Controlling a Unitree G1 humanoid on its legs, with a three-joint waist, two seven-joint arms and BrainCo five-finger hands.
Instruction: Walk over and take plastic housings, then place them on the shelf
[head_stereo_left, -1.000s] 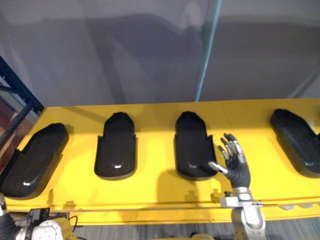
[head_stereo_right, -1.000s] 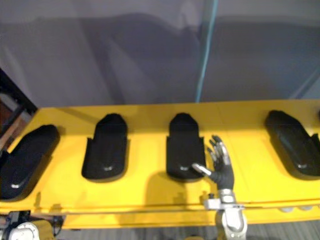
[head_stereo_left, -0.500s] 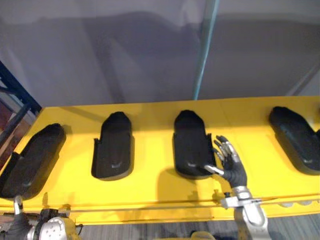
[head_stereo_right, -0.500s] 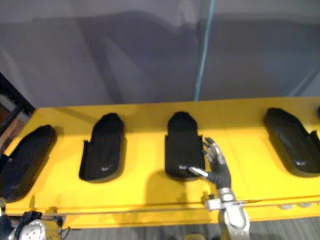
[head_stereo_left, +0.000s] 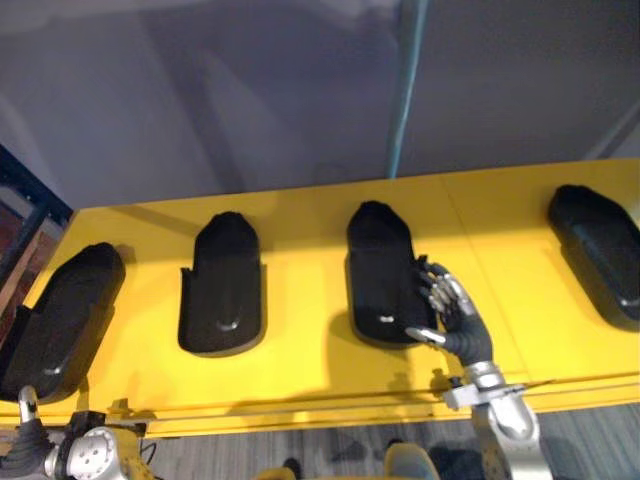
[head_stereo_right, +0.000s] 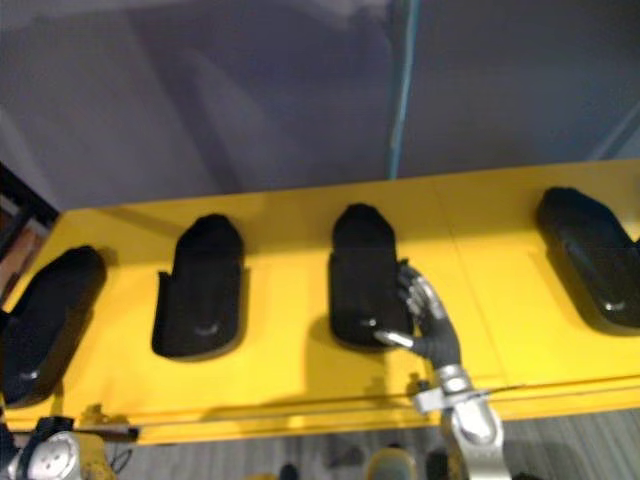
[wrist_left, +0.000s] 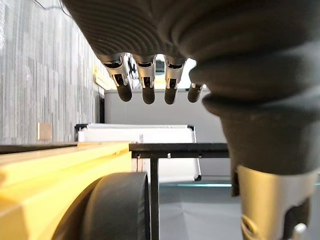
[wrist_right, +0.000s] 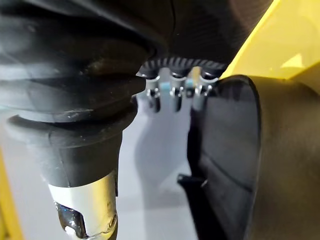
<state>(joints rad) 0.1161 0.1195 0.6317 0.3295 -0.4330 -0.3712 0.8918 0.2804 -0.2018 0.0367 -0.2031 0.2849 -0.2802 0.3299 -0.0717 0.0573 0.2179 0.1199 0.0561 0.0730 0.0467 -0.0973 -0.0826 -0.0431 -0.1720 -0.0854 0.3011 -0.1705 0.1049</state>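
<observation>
R hand is being held mostly open: fingers are only lightly bent and being rested against the right edge of the 3rd plastic housing, thumb at its near end. Nothing's being gripped afaict. L hand is being hung w/ fingers relaxed, nothing in it. Housing is being left flat on the smooth yellow table. It's a glossy black moulded shell, rounded far end, raised side walls.

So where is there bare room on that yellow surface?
Widest bare patch lies between the third housing, with the right hand at its edge, and the far-right housing. A narrower lane separates it from the second housing. Tightest beside the leftmost housing.
</observation>
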